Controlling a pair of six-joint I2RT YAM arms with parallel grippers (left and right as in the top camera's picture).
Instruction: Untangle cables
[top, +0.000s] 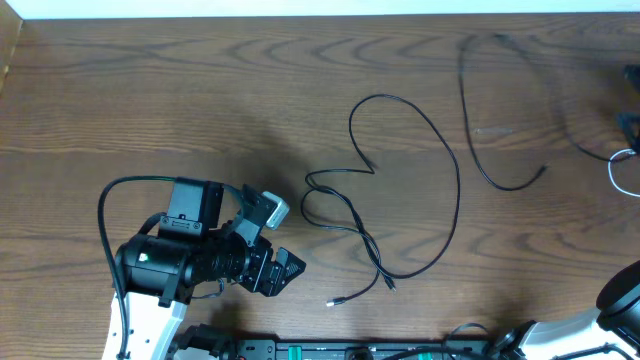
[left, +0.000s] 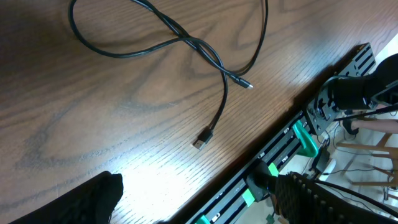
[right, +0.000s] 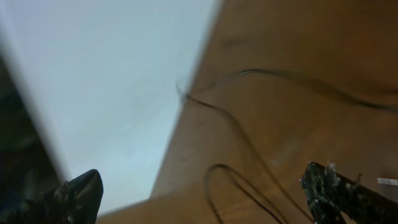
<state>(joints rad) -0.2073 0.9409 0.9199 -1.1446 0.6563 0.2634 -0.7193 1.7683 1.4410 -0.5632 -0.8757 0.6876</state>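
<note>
A long black cable (top: 400, 190) lies looped and crossed over itself in the middle of the table, with its two plug ends (top: 335, 300) near the front edge. A second black cable (top: 478, 150) lies loose at the back right. A white cable (top: 618, 172) shows at the right edge. My left gripper (top: 283, 270) is open and empty, left of the plug ends. In the left wrist view the crossed black cable (left: 205, 53) and a plug (left: 199, 142) lie ahead of the open fingers (left: 199, 208). My right gripper (right: 205, 196) is open and empty, over blurred black strands (right: 239, 140).
A black rail with green clips (left: 292, 146) runs along the table's front edge (top: 330, 350). The table's far edge meets a pale wall (right: 112, 81). The right arm's base (top: 620, 295) stands at the front right. Dark parts (top: 630, 100) sit at the right edge.
</note>
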